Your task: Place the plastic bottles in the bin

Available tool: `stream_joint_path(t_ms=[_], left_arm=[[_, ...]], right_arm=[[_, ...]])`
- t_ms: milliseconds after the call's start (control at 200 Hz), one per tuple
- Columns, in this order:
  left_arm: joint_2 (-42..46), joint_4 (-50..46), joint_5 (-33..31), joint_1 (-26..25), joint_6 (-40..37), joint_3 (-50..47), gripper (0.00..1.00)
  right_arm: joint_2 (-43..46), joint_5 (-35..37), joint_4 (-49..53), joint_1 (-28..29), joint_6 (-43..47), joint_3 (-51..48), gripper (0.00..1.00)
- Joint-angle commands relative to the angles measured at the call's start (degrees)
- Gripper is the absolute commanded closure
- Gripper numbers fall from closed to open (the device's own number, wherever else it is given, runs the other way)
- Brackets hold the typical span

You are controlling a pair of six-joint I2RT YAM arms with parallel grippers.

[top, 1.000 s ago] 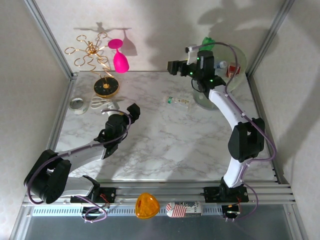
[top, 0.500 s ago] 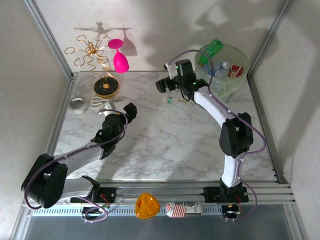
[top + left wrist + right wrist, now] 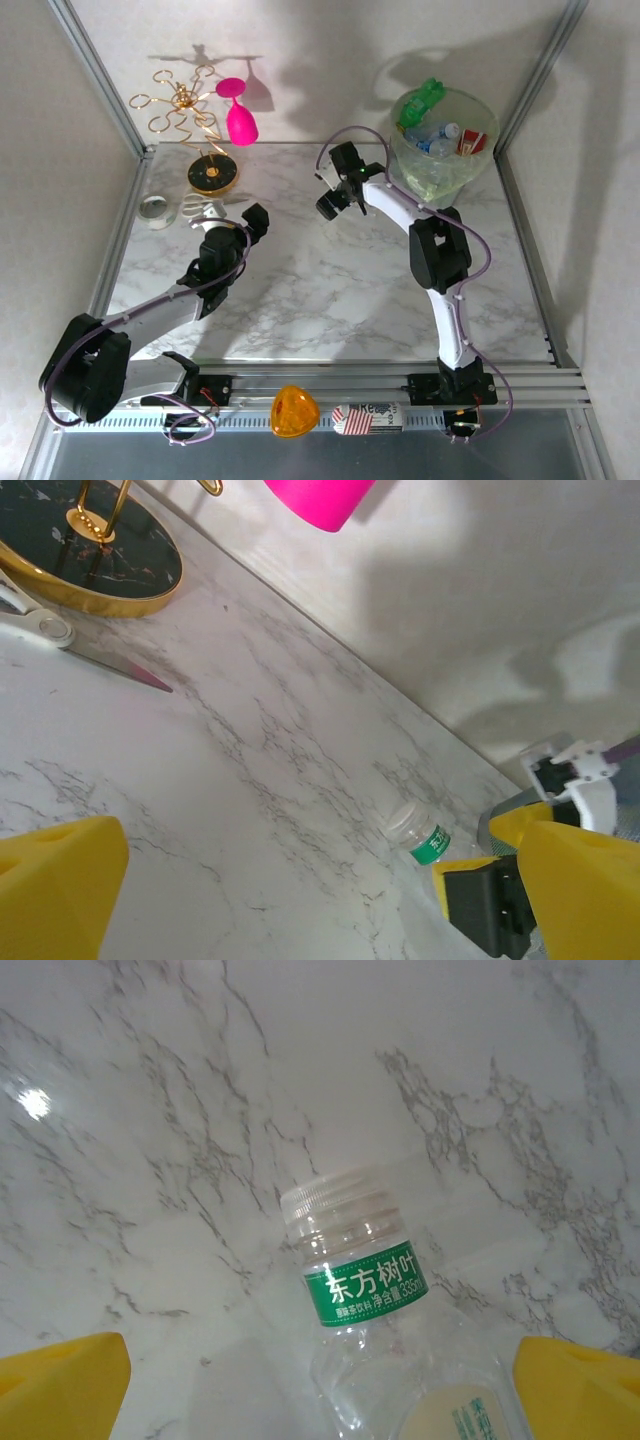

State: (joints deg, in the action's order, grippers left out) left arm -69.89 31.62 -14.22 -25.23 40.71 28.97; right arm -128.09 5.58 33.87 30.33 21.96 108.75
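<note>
Beneath the right claw (image 3: 320, 1390), jaws spread, lies a bottle (image 3: 365, 1290) — seemingly untouched.

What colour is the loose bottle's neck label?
The label is green, white writing; right wrist view is clearest.

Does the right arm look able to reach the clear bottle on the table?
Probably yes: the right gripper is open above the bottle, which lies between its yellow fingers with nothing in the way.

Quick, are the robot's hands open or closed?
Left gripper: open, empty.
Right gripper: open, above the clear bottle, not gripping it.
</note>
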Motion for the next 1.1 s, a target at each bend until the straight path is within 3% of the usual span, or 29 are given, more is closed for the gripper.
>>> stream_joint_path(t_ms=[0,456,616,906,1097], left_arm=[[1.4,-1.35,-0.59,0.7,-0.81,-0.56,0.0],[2.14,-1.4,-1.17,0.89,-0.98,-1.2,0.0],[2.23,-1.13,-1.0,0.98,-0.72,-1.55,0.0],[3.17,-1.1,-1.51,1.15,-0.85,-2.24,0.0],[3.44,-0.68,-1.82,1.58,-0.89,-2.19,0.0]], right_arm=[[-2.9,4.23,4.12,0.44,2.94,4.02,0.01],[-5.94,6.02,6.01,0.35,2.44,1.13,0.02],[-5.34,5.93,5.67,0.38,1.44,-0.69,0.12],[-3.44,1.99,6.08,0.38,0.0,-0.22,0.47],[6.18,-5.51,0.69,0.39,-1.2,-2.75,0.52]])
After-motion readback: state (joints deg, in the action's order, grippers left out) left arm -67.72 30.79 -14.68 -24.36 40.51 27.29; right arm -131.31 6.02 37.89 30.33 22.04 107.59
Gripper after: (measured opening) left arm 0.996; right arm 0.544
